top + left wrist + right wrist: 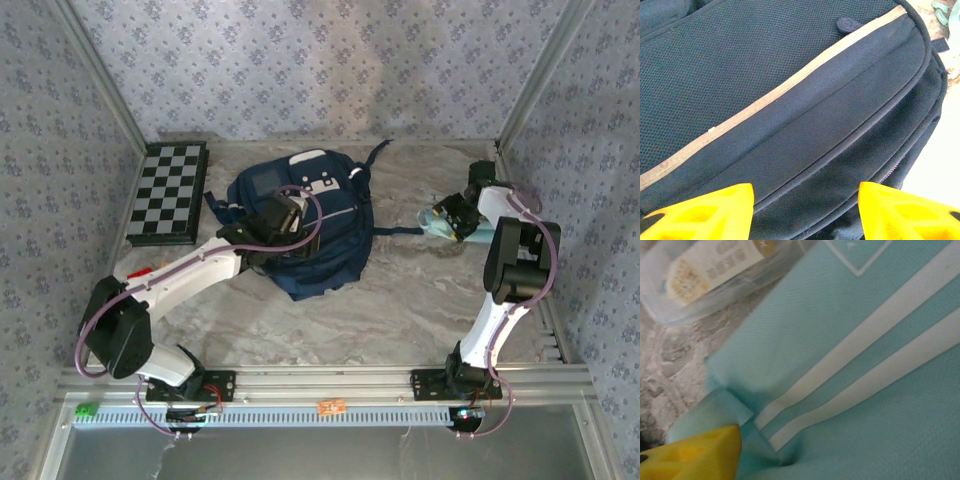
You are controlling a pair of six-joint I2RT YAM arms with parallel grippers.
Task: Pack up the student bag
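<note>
- The marble-patterned table (pixel 400 300) takes up the whole floor of the booth, with patterned walls around it.
- The student bag (pixel 340 250) lies flat at the middle-left of the table, navy with white patches towards the far end (easily the biggest thing there).
- The left arm reaches across from the near-left corner, its wrist hanging right over the bag.
- The right arm stands up at the near-right and bends over towards the far-right corner.
- A folded chessboard (pixel 170 192) lies at the far left, just beside the bag and not touching it.
- A light-blue pouch (pixel 865 340) with white stripes lies far right, with the bag's strap reaching right up to it.
- A clear plastic case (pixel 705 275) with a label inside sits on the marble just beside the pouch.
- The left gripper (pixel 805 212) is partly open, its yellow fingers apart above the bag's front pocket and holding nothing.
- The right gripper (pixel 452 213) is down at the pouch; one yellow finger (pixel 695 452) sits against puckered fabric, and I cannot tell whether it has hold.
</note>
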